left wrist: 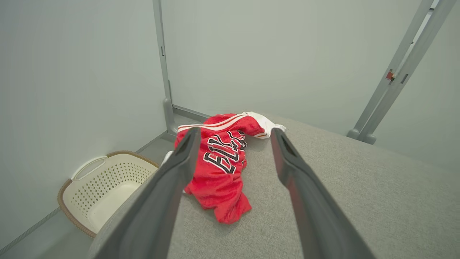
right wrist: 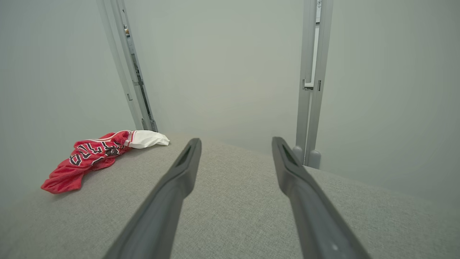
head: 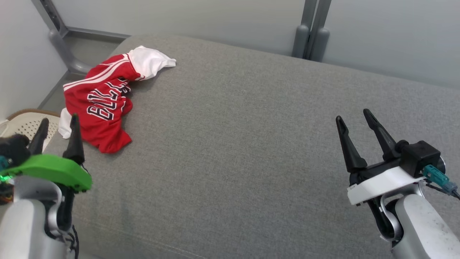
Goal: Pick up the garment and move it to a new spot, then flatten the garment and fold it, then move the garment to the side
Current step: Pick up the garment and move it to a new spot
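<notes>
While one red-and-white garment [head: 99, 108] is lying crumpled at upper left on one grey cushion [head: 233, 144], two sets of jaws are hanging open and empty. The left jaws are hovering just below it, the right jaws well apart at lower right.

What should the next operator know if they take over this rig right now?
Left gripper: jaws open, empty, just short of the garment.
Right gripper: jaws open, empty, over the bare grey cushion, well away from the garment.
The garment, red and white, lies crumpled at the cushion's far left corner, by its left edge; a laundry basket stands on the floor beside that edge.
Done: nothing yet.
Left: pick up, move, flatten, fold, set aside.
</notes>
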Robot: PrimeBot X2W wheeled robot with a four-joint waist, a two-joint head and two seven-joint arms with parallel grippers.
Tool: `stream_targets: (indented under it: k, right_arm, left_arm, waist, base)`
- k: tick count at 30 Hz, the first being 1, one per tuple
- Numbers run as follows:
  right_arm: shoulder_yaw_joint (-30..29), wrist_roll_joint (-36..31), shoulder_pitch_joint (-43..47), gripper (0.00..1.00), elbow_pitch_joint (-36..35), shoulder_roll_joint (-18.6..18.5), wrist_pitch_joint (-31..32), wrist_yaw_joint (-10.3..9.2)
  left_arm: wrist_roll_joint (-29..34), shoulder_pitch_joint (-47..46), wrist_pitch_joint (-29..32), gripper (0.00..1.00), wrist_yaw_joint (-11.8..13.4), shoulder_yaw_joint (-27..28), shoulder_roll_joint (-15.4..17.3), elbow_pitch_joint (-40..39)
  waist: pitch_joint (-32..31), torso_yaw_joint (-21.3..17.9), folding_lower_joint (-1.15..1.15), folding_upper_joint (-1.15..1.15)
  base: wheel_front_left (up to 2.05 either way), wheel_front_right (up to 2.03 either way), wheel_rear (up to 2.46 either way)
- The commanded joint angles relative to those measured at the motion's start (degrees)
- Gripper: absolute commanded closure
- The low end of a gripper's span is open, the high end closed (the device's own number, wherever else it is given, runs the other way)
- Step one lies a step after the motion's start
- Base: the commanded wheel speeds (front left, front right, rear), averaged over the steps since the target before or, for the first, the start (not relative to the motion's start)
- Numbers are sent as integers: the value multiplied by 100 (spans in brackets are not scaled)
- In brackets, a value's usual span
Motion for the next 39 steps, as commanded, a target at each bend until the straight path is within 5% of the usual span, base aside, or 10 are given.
stream_targets:
  k: [1, 13, 26, 27, 28, 29, 30, 39]
  right_arm:
    - [-11, -49, -97, 0, -103, -61, 2, -1]
    - [127, -250, -573, 0, -866, -187, 292, -2]
    - [166, -267, -708, 0, -976, -173, 277, -2]
    - [167, -267, -710, 0, -961, -167, 277, -2]
    - [162, -266, -708, 0, -943, -156, 277, -2]
    - [156, -265, -704, 0, -922, -148, 270, -2]
    - [149, -265, -690, 0, -898, -137, 259, -2]
    - [145, -175, -512, 0, -563, 14, 94, -2]
  left_arm:
    - [-125, -321, 134, 0, -55, 84, 110, 97]
    - [-884, -2388, 1395, 0, -273, 537, 826, 2373]
    - [-911, -2983, 1793, 0, -125, 441, 933, 4745]
    - [-916, -2992, 1791, 6, -143, 433, 920, 4822]
    - [-921, -2991, 1772, 57, -179, 424, 923, 4900]
    - [-921, -2996, 1754, 73, -204, 414, 936, 4971]
    - [-912, -3003, 1739, 100, -227, 398, 927, 5036]
    - [-592, -3240, 1037, 100, -646, 1, 1216, 5039]
  waist:
    - [456, -290, 0, 0]
    - [1641, -1169, 0, 0]
    - [2031, -1619, 0, 0]
    - [2023, -1625, 0, 0]
    - [2010, -1624, 0, 0]
    - [1994, -1621, 0, 0]
    - [1966, -1613, 0, 0]
    - [1262, -1573, 0, 0]
  base:
    - [0, 0, 0]
    - [0, 0, 0]
    - [0, 0, 0]
    - [0, 0, 0]
    - [0, 0, 0]
    - [0, 0, 0]
    - [0, 0, 0]
    - [0, 0, 0]
